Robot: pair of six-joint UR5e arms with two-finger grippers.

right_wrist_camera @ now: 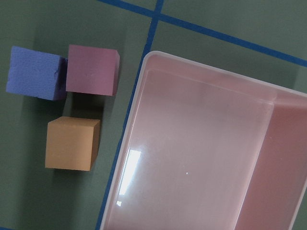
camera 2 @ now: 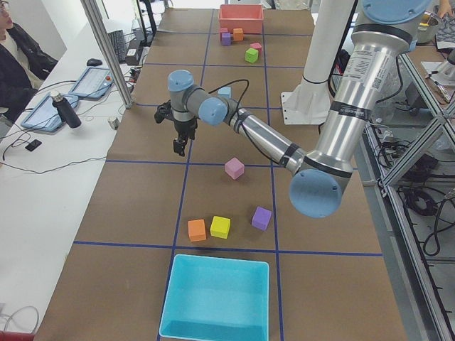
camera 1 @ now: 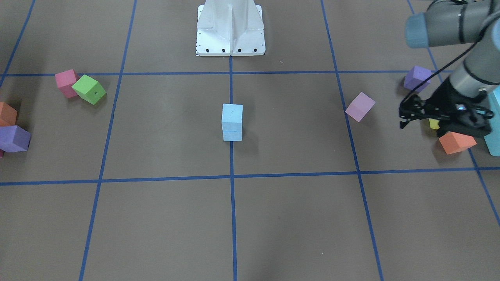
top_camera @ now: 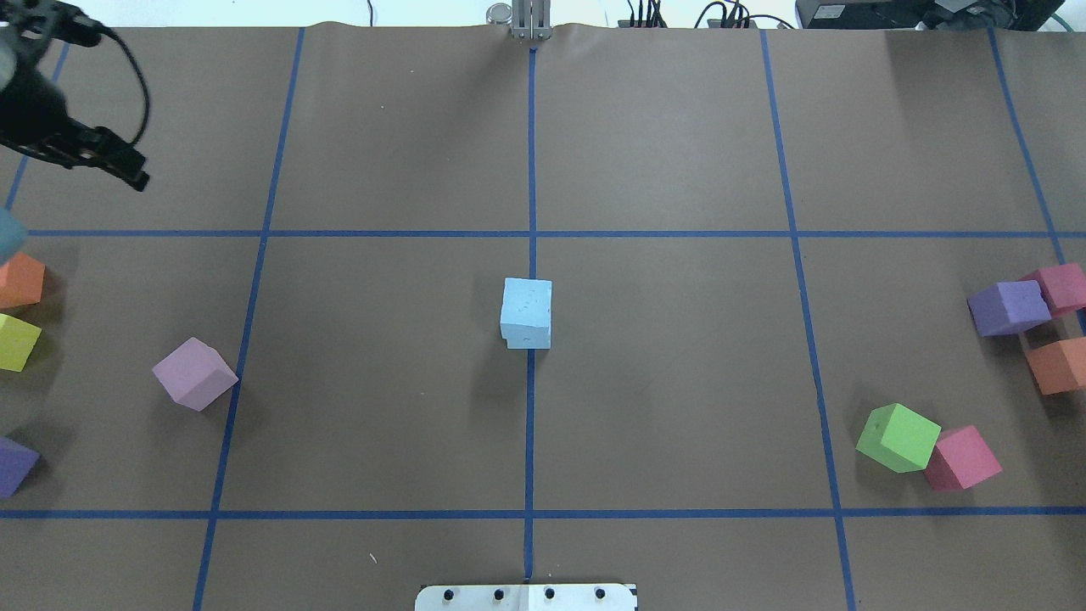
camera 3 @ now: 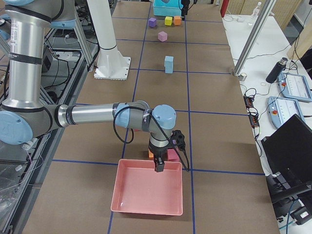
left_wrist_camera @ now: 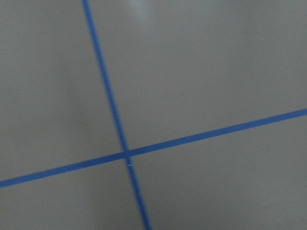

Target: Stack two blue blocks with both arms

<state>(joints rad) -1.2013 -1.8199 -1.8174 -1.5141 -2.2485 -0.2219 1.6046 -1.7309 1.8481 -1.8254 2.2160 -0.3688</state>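
Two sky-blue blocks stand stacked at the table's centre on the middle blue line; the stack also shows in the overhead view and the right side view. The upper block sits nearly square on the lower. My left gripper hangs above the table far to my left, well away from the stack, and looks open and empty; it also shows in the overhead view. My right gripper shows only in the right side view, over the pink tray's edge, and I cannot tell whether it is open or shut.
Pink, yellow, orange and purple cubes lie on my left by a teal box. Green, pink, purple and orange cubes lie on my right beside a pink tray.
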